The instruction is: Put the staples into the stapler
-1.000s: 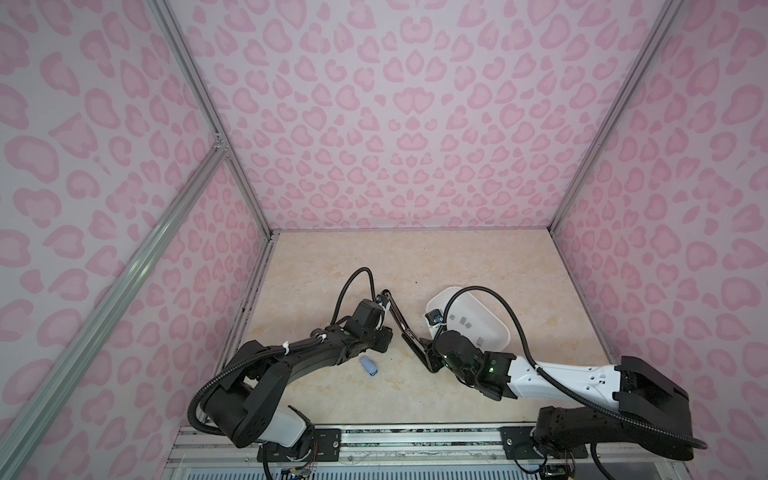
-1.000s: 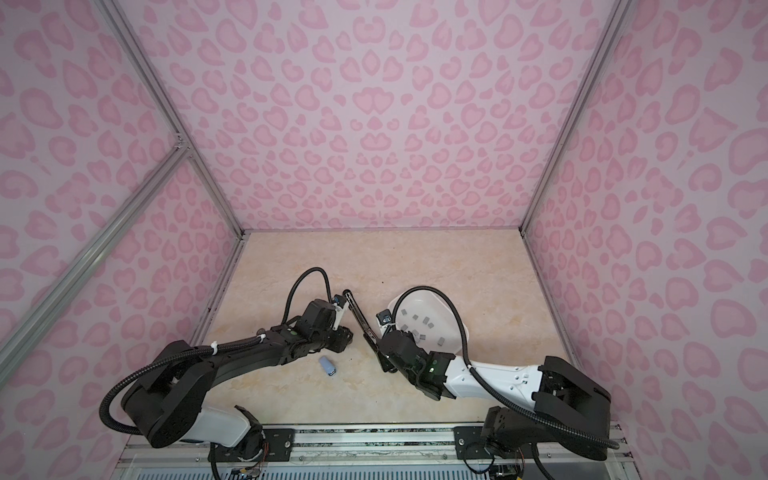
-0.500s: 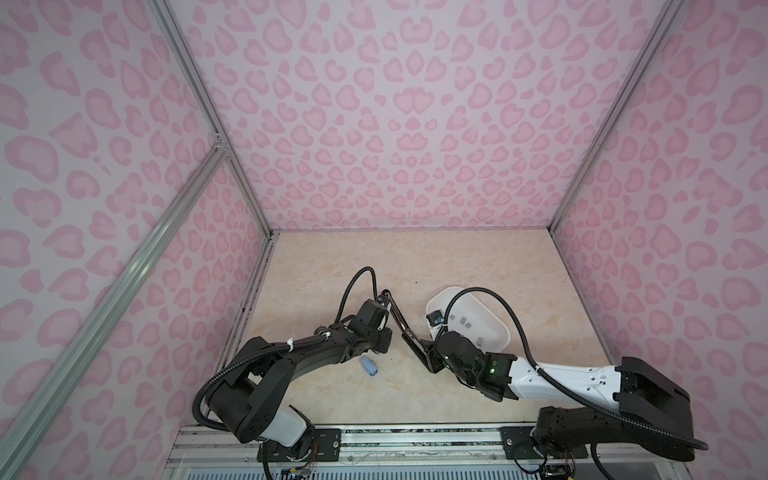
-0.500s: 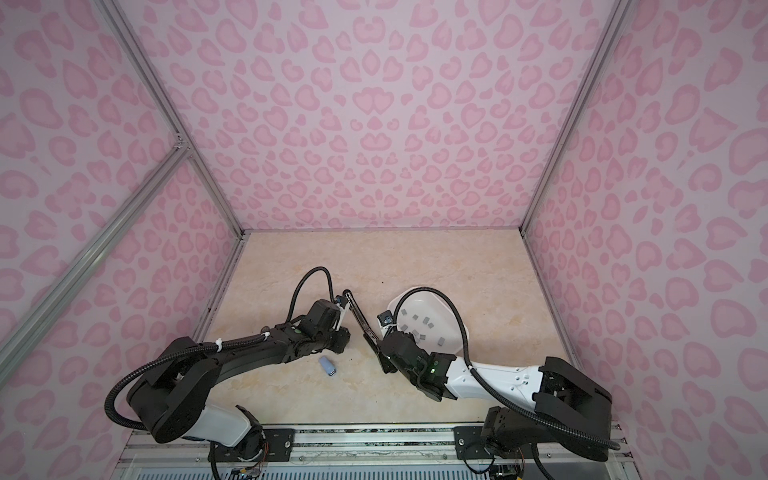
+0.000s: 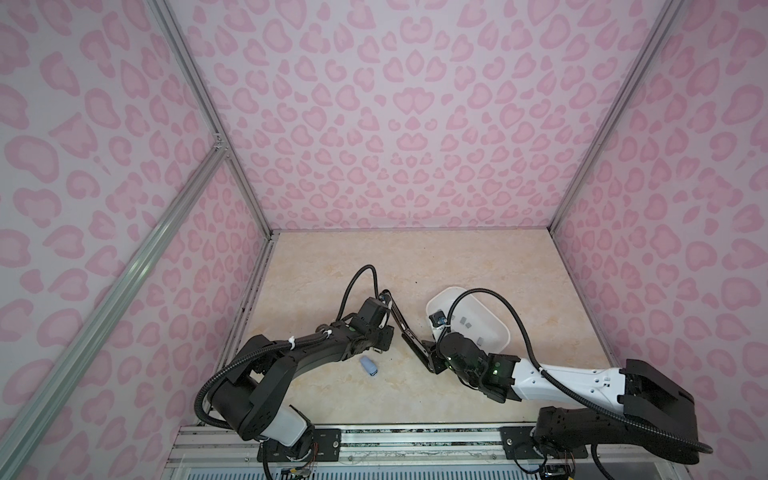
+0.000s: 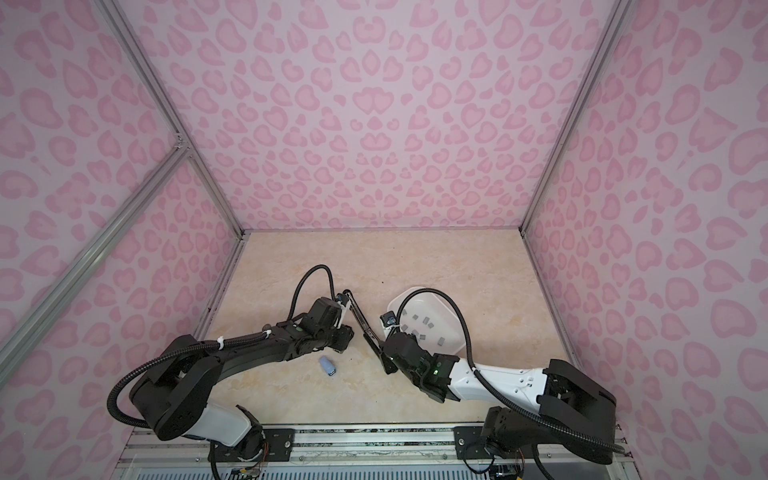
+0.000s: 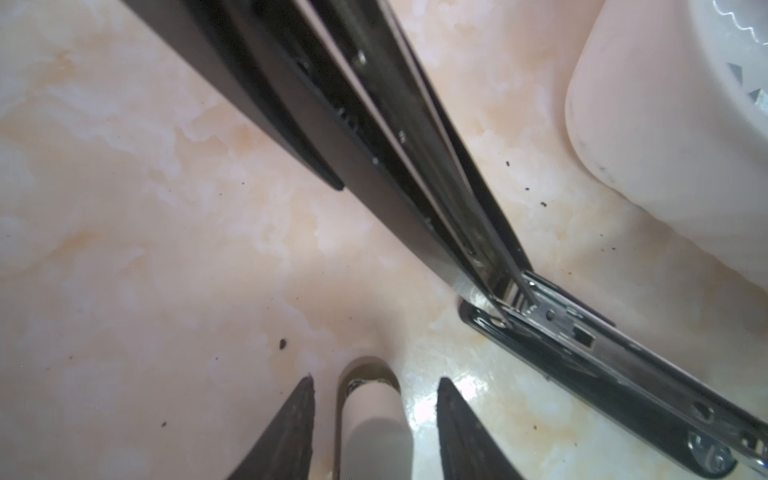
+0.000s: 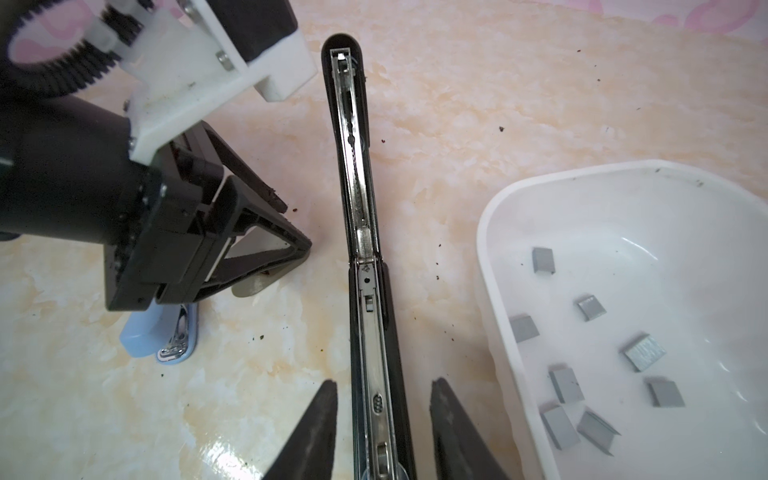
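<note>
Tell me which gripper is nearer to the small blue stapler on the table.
Left. The left gripper hovers right beside the blue stapler, nearly over it. The right gripper sits farther off, straddling the black stapler at one end.

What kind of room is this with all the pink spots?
Probably a robot test booth, not a real room. Pink spotted walls on metal frames box in a small marble-look table, and two robot arms bolted at its edge work on a black stapler.

Bright even light, soft shadows, glare on the tabletop (image 8: 232, 453), wrist views blurred up close, edges distorted
</note>
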You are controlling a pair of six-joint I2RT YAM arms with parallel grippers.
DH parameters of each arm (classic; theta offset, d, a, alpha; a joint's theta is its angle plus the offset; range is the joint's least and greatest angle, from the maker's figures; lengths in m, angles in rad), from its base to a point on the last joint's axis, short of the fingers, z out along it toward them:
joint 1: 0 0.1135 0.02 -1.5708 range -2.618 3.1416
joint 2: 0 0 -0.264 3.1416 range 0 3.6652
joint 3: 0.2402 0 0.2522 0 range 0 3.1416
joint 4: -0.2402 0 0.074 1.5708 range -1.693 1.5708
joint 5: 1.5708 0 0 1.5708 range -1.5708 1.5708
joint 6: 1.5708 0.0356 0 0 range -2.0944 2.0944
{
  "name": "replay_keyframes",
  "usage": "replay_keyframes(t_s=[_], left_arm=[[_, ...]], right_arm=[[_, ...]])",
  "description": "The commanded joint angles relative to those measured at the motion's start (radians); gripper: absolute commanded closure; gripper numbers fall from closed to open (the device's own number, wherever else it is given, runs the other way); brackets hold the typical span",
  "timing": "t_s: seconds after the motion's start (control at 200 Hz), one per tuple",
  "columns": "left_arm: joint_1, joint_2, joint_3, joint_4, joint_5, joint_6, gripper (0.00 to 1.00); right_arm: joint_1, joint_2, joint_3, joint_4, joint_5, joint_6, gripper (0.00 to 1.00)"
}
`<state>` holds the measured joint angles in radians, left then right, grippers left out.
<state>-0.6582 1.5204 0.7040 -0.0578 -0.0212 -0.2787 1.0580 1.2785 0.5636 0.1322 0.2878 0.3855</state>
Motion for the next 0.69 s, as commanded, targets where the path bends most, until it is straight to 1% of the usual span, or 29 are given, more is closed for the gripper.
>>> replay_keyframes(t_s=[0.0,0.08,0.135,0.145,0.205,0.37,0.535,0.69], left_arm=[[0.001,0.013,0.013,-0.009,0.010,-0.001,0.57],[0.001,0.017,0.015,-0.011,0.008,-0.002,0.62],[0.000,0.015,0.013,-0.012,0.007,-0.001,0.63],[0.001,0.015,0.014,-0.011,0.006,-0.001,0.66],[0.000,0.013,0.014,-0.014,0.004,-0.001,0.73],[0.001,-0.030,0.030,-0.029,0.027,0.004,0.90],[-0.003,-0.153,0.030,-0.029,0.116,0.031,0.97],[-0.057,-0.290,0.018,-0.043,0.104,0.064,0.97]], right_arm=[[-0.001,-0.001,-0.007,0.024,-0.002,0.009,0.61],[-0.001,-0.001,-0.008,0.025,-0.003,0.010,0.61],[-0.001,-0.001,-0.009,0.027,-0.004,0.013,0.61],[-0.001,-0.001,-0.009,0.027,-0.004,0.013,0.61],[0.000,-0.002,-0.008,0.027,-0.007,0.014,0.61],[-0.001,0.000,0.001,0.039,-0.030,0.023,0.63],[-0.001,0.029,0.045,0.053,-0.082,0.039,0.64],[-0.001,0.068,0.103,0.050,-0.116,0.044,0.65]])
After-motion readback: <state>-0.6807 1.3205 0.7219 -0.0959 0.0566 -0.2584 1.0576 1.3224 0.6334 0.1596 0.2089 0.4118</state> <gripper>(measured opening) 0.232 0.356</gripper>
